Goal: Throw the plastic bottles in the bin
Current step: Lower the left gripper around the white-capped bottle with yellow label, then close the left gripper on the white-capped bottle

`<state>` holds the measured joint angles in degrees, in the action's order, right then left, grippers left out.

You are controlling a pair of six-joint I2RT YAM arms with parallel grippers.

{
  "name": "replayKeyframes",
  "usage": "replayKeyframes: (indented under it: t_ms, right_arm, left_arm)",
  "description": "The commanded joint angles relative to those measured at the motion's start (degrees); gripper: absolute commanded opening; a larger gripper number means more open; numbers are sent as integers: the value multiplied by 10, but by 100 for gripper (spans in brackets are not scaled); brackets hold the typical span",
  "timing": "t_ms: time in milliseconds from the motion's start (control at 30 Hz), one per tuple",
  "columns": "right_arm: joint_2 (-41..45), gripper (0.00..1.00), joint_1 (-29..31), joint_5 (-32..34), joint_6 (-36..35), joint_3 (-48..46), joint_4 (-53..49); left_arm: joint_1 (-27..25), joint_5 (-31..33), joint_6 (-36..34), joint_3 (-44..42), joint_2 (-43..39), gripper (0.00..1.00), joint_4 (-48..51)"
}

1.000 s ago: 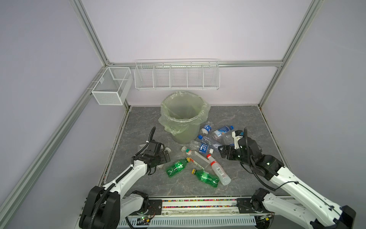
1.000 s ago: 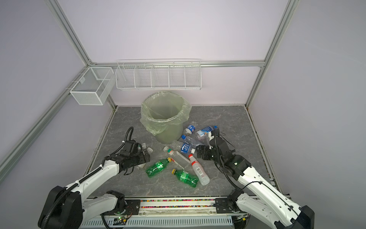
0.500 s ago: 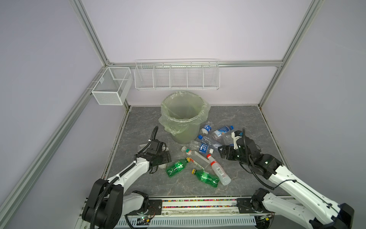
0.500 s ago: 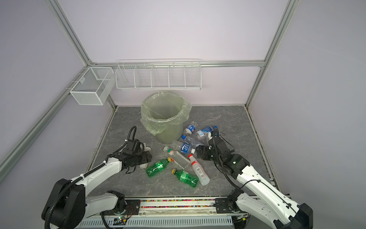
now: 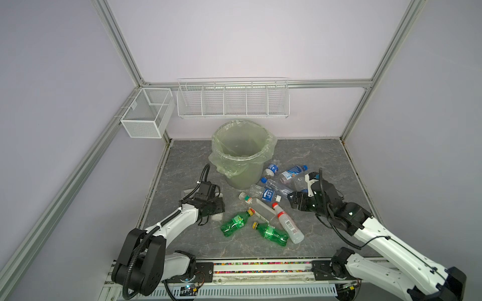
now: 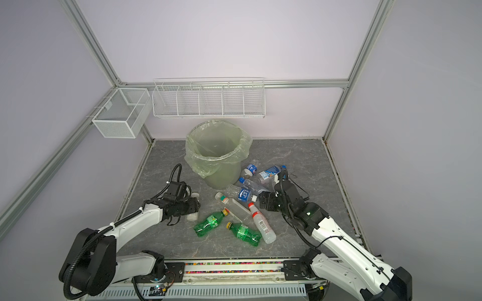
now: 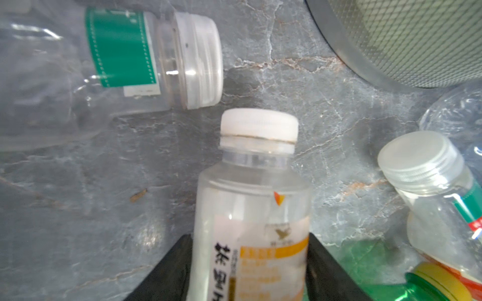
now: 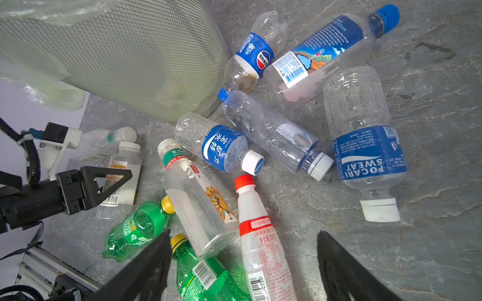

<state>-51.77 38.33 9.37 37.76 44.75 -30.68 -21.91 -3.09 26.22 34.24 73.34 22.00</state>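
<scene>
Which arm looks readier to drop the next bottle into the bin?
Left. The left gripper has the white-capped bottle between its jaws, pressed at both sides; the right gripper is open, holding nothing.

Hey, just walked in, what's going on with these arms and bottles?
The left gripper grips a white-capped bottle with an orange label, low by the table, presumably bound for the bin. The right gripper is open and empty above the other bottles, which lie on the table beside the bin.
</scene>
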Motion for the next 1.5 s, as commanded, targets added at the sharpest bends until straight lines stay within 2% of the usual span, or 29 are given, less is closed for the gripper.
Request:
replayKeyframes:
  t_ms: [0,267,633,1467]
  right_arm:
    - [-3,88,-2,11,9,7,-8]
    - [-6,88,-3,12,11,6,-24]
    - [-19,88,-5,15,-6,22,-38]
    - [-37,88,-10,-8,-9,18,-48]
  left_arm:
    - [-4,-2,-8,13,6,63,-2]
    - [-3,-6,-12,10,1,61,-10]
    - [-3,-10,-21,21,16,53,-12]
    - [-3,7,-4,21,-100,50,2]
